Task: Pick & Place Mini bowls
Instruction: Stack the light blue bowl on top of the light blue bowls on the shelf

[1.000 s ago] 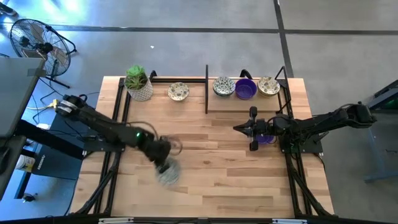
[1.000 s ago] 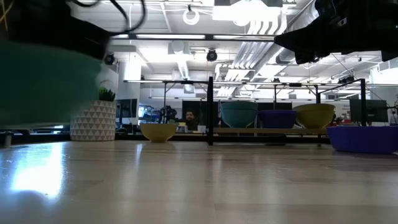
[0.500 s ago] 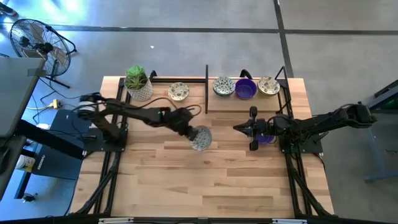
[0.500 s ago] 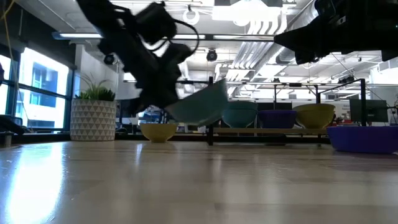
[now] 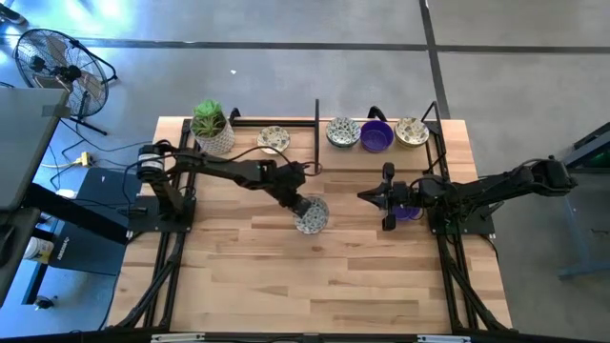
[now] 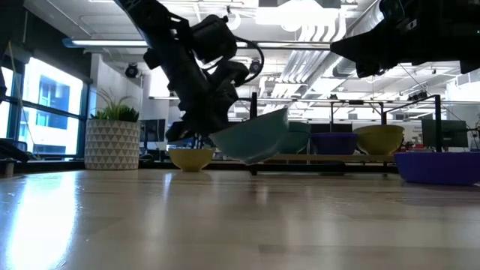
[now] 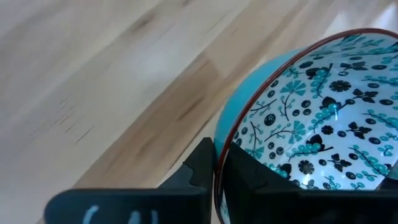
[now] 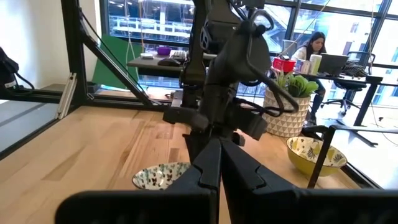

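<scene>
A mini bowl [image 5: 312,214], teal outside and white with a teal and black floral pattern inside [image 7: 311,124], hangs above the middle of the table with my left gripper [image 5: 297,204] shut on it. The low view shows this bowl [image 6: 255,137] tilted and off the wood. My right gripper [image 5: 386,197] is shut and holds nothing, level at the table's right, beside a purple mini bowl [image 5: 409,212] resting on the table. Another patterned mini bowl [image 5: 274,140] sits at the far edge. Three more [image 5: 376,135] sit on the raised board at the far right. My left gripper pinches the bowl's rim [image 7: 217,158], one finger inside the bowl and one outside against the teal wall. The fingers slant down from the table's left side. The bowl is lifted clear of the table and tilted, its held side lower.
A white pot with a green plant [image 5: 212,129] stands at the far left corner. A black upright post [image 5: 316,133] and frame edge the raised board [image 5: 372,157]. Open wood lies across the near half of the table [image 5: 315,276].
My left gripper has swung from the near left of the table toward the right and far edge to the middle, carrying the patterned bowl, which stays lifted and tilted. Most of the travel came early; lately it has only crept on.
</scene>
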Controlling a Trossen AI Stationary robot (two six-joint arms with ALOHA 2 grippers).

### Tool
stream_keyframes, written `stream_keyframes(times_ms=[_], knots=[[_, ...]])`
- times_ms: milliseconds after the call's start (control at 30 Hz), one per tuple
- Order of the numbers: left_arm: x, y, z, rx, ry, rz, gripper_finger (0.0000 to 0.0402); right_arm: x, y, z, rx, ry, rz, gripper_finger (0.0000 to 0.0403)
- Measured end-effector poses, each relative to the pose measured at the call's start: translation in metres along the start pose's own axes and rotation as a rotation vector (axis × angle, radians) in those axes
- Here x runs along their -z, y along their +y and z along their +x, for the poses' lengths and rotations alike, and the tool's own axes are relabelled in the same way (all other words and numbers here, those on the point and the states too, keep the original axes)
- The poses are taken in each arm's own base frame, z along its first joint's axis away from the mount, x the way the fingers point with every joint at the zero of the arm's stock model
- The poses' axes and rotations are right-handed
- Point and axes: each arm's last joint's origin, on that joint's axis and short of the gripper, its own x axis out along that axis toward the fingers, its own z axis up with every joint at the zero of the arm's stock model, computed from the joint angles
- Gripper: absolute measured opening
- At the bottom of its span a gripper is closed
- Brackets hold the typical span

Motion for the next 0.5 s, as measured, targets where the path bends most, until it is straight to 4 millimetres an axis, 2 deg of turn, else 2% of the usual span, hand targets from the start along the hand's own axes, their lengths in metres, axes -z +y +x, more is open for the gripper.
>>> stream_keyframes(times_ms=[267,500], knots=[[0.0051,0.0041,0.0000,-0.033,0.060,-0.057,0.0014,0.0000,0.0000,0.0000,0.000,0.000,-0.002,0.0001],[0.0045,0.0043,0.0001,-0.041,0.047,-0.059,0.0044,0.0000,0.0000,0.0000,-0.001,0.000,-0.002,0.0001]])
